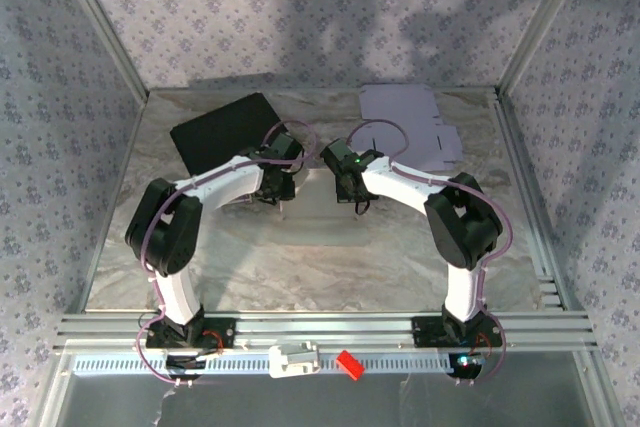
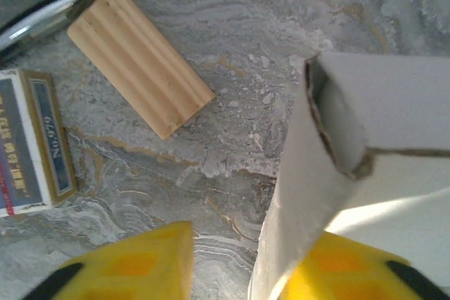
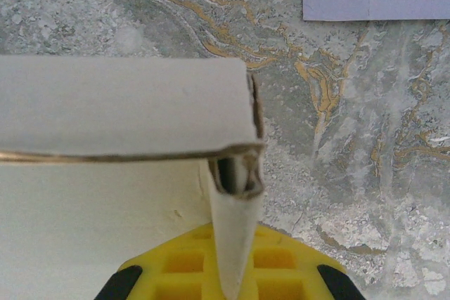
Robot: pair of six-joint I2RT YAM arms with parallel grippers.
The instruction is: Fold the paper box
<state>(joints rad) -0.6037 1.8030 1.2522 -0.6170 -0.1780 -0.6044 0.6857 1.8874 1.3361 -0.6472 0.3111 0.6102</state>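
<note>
The paper box (image 2: 394, 103) is white card, partly folded, with an upright corner and a double wall. In the left wrist view one wall of it runs down between my yellow fingers (image 2: 133, 265), lying against the right one, while the left one stands apart from it. My left gripper (image 2: 246, 240) is open. In the right wrist view the box (image 3: 119, 103) fills the left side, and my right gripper (image 3: 232, 244) is shut on its folded side wall. From above, the left gripper (image 1: 280, 185) and right gripper (image 1: 345, 185) stand apart at mid-table.
A flat lavender card sheet (image 1: 410, 125) lies at the back right, a black pad (image 1: 225, 132) at the back left. Beside the left gripper lie a wooden block (image 2: 140, 61) and a small blue printed box (image 2: 31, 142). Metal frame rails border the marble table (image 1: 320, 257).
</note>
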